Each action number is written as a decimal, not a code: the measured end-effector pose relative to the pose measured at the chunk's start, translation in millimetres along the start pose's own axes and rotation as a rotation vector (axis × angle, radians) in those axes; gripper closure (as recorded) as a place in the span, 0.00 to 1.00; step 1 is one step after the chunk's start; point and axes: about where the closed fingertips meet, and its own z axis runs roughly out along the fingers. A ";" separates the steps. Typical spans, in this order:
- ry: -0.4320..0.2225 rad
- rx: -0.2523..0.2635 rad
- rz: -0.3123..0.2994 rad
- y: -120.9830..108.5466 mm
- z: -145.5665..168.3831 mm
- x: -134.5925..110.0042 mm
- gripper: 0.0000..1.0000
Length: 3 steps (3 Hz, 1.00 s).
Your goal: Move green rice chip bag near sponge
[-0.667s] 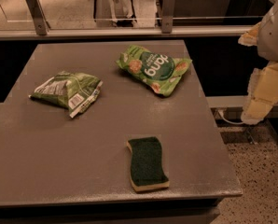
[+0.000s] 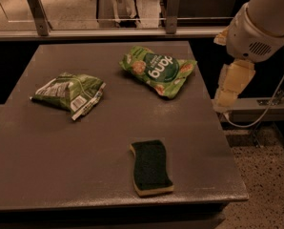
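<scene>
The green rice chip bag (image 2: 158,70), bright green with white "dang" lettering, lies flat at the back right of the table. The sponge (image 2: 151,167), dark green on a pale yellow base, lies near the table's front edge, well apart from the bag. My gripper (image 2: 229,88), cream coloured, hangs below the white arm (image 2: 258,25) just off the table's right edge, to the right of the chip bag and clear of it. It holds nothing that I can see.
A duller green bag with a white label and barcode (image 2: 69,93) lies at the left of the grey table (image 2: 46,151). A metal rail with posts (image 2: 37,6) runs behind the table. A speckled floor and cable (image 2: 256,123) are to the right.
The arm and gripper have moved left, closer to the table's right edge and the chip bag. The bags and sponge have not moved.
</scene>
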 end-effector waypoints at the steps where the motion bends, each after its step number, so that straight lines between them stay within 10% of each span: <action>1: -0.097 0.030 -0.026 -53.4 56.6 -47.3 0.00; 3: -0.279 -0.014 0.030 -108.4 137.7 -99.8 0.00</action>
